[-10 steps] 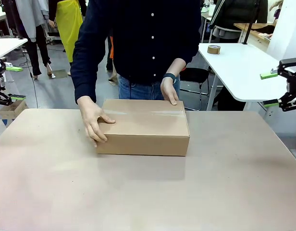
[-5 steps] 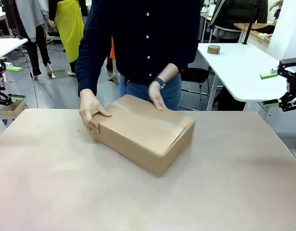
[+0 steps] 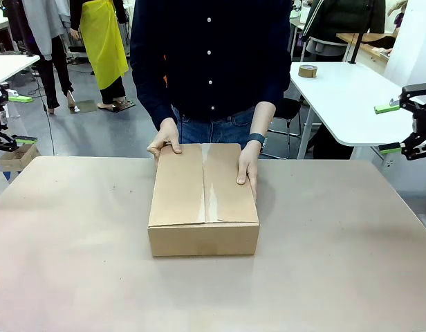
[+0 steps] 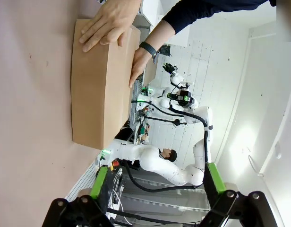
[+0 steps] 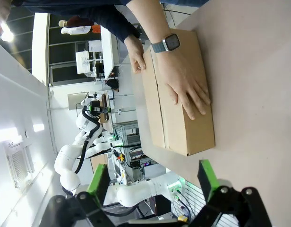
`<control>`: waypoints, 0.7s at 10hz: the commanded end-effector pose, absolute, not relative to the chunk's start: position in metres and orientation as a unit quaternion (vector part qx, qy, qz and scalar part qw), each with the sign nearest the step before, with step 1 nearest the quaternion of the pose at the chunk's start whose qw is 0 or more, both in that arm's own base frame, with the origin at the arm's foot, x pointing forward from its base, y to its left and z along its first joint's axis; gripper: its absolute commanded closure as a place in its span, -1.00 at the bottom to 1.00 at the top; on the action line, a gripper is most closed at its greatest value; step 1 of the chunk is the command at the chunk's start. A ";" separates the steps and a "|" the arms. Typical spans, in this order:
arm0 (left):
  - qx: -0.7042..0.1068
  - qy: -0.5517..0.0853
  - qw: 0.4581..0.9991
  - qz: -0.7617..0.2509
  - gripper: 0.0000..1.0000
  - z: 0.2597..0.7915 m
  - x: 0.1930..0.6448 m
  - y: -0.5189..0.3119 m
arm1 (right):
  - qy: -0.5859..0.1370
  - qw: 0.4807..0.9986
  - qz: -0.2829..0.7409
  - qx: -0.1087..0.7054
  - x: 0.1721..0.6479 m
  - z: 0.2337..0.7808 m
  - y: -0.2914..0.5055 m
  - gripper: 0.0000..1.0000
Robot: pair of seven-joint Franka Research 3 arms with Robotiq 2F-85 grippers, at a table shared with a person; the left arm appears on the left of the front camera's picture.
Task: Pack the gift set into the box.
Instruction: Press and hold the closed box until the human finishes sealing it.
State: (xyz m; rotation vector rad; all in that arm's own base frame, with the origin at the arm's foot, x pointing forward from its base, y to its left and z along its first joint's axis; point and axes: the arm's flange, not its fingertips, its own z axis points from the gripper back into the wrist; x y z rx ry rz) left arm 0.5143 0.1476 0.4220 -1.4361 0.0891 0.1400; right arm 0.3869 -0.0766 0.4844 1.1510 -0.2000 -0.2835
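Observation:
The box [image 3: 203,200] is a closed brown carton in the middle of the table, its short end towards me and a tape strip along its top seam. A person at the far side holds the box by its long sides near the far end. The gift set is hidden from view. My left gripper [image 3: 21,120] hangs open off the table's left edge, far from the box. Open too, my right gripper [image 3: 388,128] hovers beyond the right edge. In the left wrist view the box [image 4: 100,85] lies far ahead of the open gripper [image 4: 157,182]. The right wrist view shows the box [image 5: 181,118] beyond its open gripper [image 5: 152,179].
The brown table [image 3: 337,263] has wide bare room on both sides of the box and in front of it. A white table [image 3: 344,97] with a tape roll [image 3: 308,70] stands at the back right. A small carton [image 3: 16,155] sits off the left edge.
The person has turned the box about a quarter turn, so its short end faces me, and both hands now hold its long sides near the far end. Neither gripper has moved.

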 end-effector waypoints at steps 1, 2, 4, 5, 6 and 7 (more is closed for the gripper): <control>-0.654 0.033 0.754 0.057 -1.00 0.421 0.510 0.144 | -0.093 0.828 -0.127 0.539 0.386 0.485 -0.078 -1.00; -0.654 0.033 0.754 0.057 -1.00 0.421 0.510 0.144 | -0.093 0.828 -0.127 0.539 0.386 0.485 -0.078 -1.00; -0.654 0.033 0.754 0.057 -1.00 0.421 0.510 0.144 | -0.094 0.825 -0.133 0.542 0.387 0.484 -0.077 -1.00; -0.657 0.041 0.750 0.064 -1.00 0.422 0.514 0.148 | -0.075 0.846 -0.045 0.527 0.414 0.489 -0.044 -1.00; -0.651 0.083 0.752 -0.060 -1.00 0.427 0.525 0.083 | -0.066 0.872 0.060 0.480 0.443 0.489 0.001 -1.00; -0.669 0.083 0.719 -0.168 -1.00 0.426 0.525 0.018 | -0.057 0.871 0.188 0.450 0.470 0.480 0.057 -1.00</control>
